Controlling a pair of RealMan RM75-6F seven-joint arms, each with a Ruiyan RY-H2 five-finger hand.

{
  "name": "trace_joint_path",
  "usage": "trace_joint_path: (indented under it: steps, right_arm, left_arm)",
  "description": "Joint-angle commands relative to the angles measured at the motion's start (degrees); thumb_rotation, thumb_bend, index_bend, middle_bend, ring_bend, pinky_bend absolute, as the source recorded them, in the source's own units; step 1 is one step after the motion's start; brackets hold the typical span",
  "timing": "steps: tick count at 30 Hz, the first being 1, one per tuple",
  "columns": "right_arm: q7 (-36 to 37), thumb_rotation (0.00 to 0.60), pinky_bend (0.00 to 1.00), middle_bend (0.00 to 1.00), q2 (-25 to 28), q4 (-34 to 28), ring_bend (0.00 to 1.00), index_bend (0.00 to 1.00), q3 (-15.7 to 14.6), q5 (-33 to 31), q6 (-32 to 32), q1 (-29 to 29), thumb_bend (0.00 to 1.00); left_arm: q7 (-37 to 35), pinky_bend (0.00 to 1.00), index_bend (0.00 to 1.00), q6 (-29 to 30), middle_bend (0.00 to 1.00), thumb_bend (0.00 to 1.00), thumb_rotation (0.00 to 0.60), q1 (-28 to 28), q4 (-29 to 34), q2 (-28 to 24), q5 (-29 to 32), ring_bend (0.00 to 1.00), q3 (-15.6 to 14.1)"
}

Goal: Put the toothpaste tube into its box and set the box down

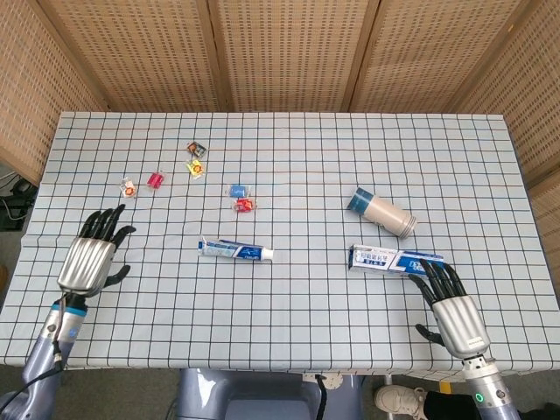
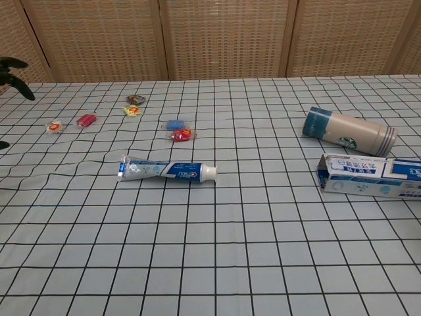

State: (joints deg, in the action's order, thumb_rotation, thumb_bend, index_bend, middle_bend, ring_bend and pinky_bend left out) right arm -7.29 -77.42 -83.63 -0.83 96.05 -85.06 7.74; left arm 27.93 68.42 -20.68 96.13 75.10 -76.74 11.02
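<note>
The toothpaste tube (image 1: pixel 234 250) (image 2: pixel 167 170) lies flat near the table's middle, white cap pointing right. Its box (image 1: pixel 396 259) (image 2: pixel 369 177) lies on its side at the right, open end facing left. My left hand (image 1: pixel 90 255) hovers over the table's left part, well left of the tube, fingers spread and holding nothing; only its dark fingertips (image 2: pixel 14 68) show at the chest view's left edge. My right hand (image 1: pixel 453 306) is at the front right, just below the box's right end, fingers spread and empty.
A tan and blue cylinder (image 1: pixel 381 213) (image 2: pixel 348 131) lies on its side behind the box. Several small wrapped candies (image 1: pixel 196 157) (image 2: pixel 179 130) are scattered at the back left. The checked tablecloth (image 1: pixel 306 306) is wrinkled near the tube. Wicker screens stand behind.
</note>
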Motion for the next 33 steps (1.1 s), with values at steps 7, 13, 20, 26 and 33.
trace_joint_path:
  steps: [7,13,20,26,33]
  right_arm:
    - [0.8,0.6,0.06,0.0,-0.4,1.1,0.0,0.19,0.5,-1.5,1.3,0.4,0.18]
    - [1.8,0.6,0.06,0.0,-0.5,1.8,0.0,0.19,0.8,-2.8,1.9,0.5,0.18]
    - [2.7,0.6,0.06,0.0,-0.5,2.3,0.0,0.2,1.1,-3.3,2.2,0.7,0.18]
    - [4.0,0.6,0.06,0.0,-0.2,2.5,0.0,0.2,1.3,-3.7,1.9,0.6,0.18]
    - [5.3,0.6,0.06,0.0,0.2,2.6,0.0,0.2,1.6,-4.0,1.7,0.7,0.18]
  left_arm:
    - [16.1,0.08,0.25,-11.1,0.01,0.25,0.6,-14.5,-3.8,11.1,17.2,0.07,4.6]
    - [20.8,0.09,0.25,-12.1,0.02,0.25,0.6,-19.1,-6.8,15.9,23.7,0.07,4.3]
    - [24.1,0.1,0.27,-11.5,0.03,0.25,0.6,-23.7,-10.5,21.3,28.4,0.09,4.0]
    - [26.3,0.11,0.27,-11.1,0.04,0.25,0.6,-27.0,-14.4,25.1,31.8,0.09,3.3]
    - [26.8,0.12,0.29,-10.8,0.05,0.25,0.6,-29.5,-18.7,28.3,33.5,0.1,2.6]
